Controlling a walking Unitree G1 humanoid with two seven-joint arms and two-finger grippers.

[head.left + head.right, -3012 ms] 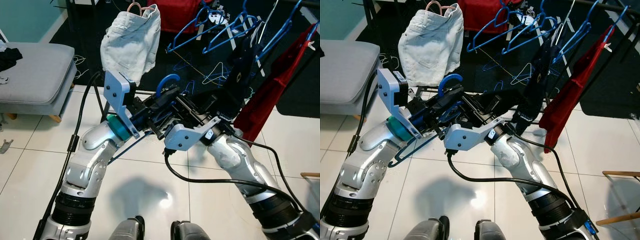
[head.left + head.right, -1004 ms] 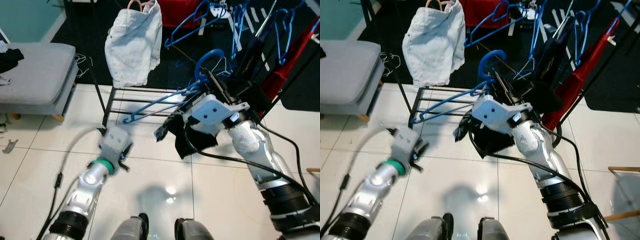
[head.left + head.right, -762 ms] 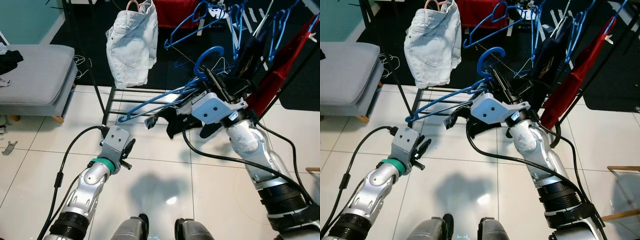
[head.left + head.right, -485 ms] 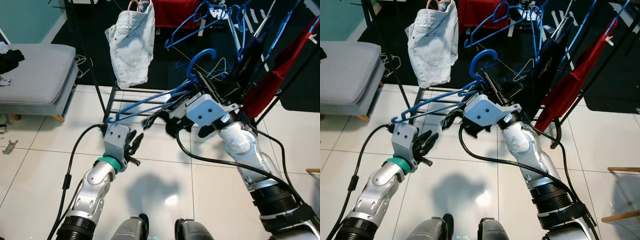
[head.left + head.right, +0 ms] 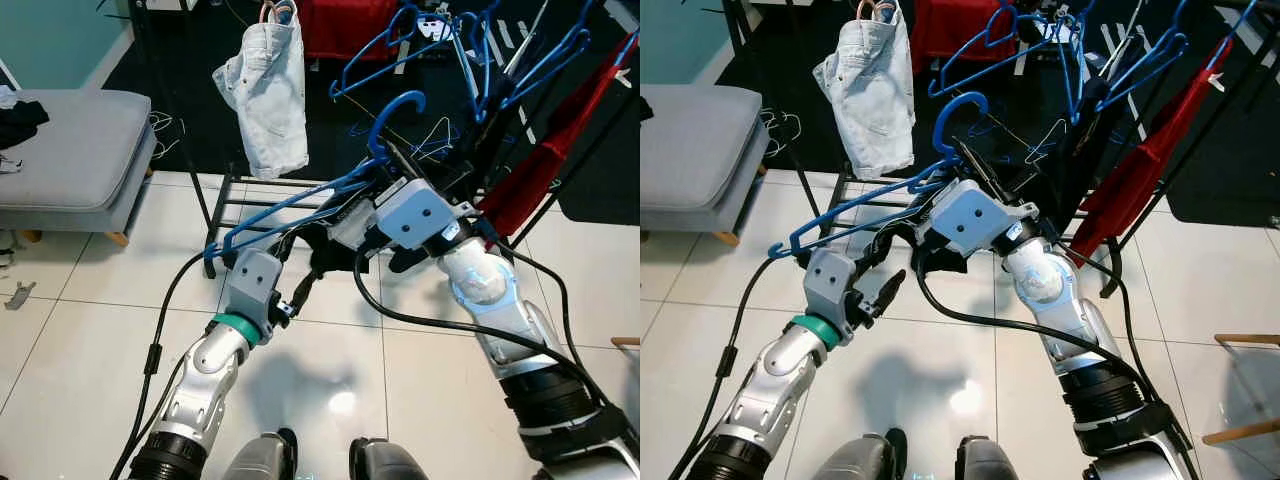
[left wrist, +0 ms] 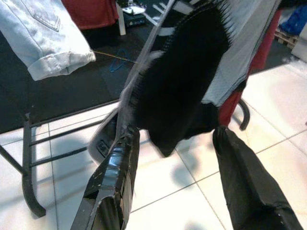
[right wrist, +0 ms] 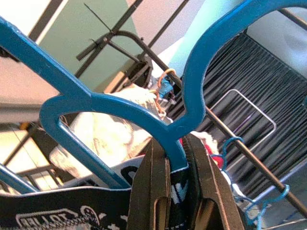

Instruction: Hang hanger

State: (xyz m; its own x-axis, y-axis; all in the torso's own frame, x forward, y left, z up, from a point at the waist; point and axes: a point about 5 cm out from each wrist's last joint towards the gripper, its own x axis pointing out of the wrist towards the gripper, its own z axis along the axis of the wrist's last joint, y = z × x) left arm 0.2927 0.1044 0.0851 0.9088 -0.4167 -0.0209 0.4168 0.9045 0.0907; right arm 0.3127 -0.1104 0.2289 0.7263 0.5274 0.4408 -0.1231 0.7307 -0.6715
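Right wrist view shows it best: the right gripper (image 7: 175,191) has its two black fingers pinched on the neck of the blue plastic hanger (image 5: 300,205), right below the hook, with a black garment with white lettering (image 7: 72,211) bunched under the fingers. From the head camera, that hanger is held up over the white tiled floor (image 5: 60,330) in front of the black metal clothes rack (image 5: 215,200), hook pointing up and its long arm slanting down toward the robot's left. The black garment (image 5: 335,255) droops off it just under the right gripper.

The left gripper (image 5: 300,290) sits lower, near the low end of the hanger, with its fingers spread apart and holding nothing; in its wrist view the dark cloth hangs between and beyond the two fingers (image 6: 112,182).

Pale denim shorts (image 5: 270,90) hang on the rack further back, with more blue hangers (image 5: 440,45) and a red garment (image 5: 560,140) off to the right. Grey cushioned bench (image 5: 70,140) on the left.
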